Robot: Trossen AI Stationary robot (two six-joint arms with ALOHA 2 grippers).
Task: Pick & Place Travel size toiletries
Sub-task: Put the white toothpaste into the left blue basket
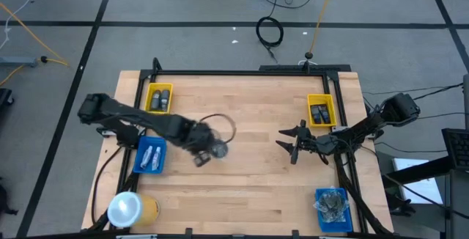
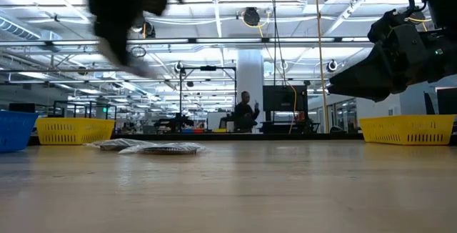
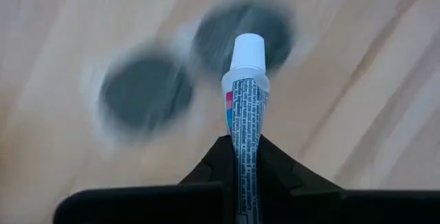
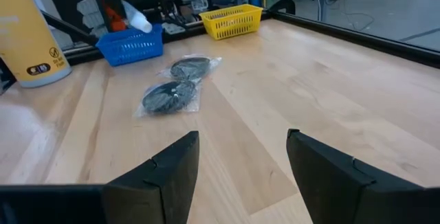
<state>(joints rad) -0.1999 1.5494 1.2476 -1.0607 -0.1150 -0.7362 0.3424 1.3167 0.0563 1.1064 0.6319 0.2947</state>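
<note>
Your left pincer [image 3: 246,157] grips a small tube [image 3: 245,107] above two grey discs [image 4: 176,86] on the desk [image 1: 256,180]; your right pincer [image 4: 242,157] waits open near the yellow tray [image 1: 321,111].

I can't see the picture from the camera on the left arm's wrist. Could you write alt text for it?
The left gripper is shut on a small white-capped tube, held cap-forward above the wooden table. Below it on the wood lie two dark round discs, blurred, side by side.
</note>
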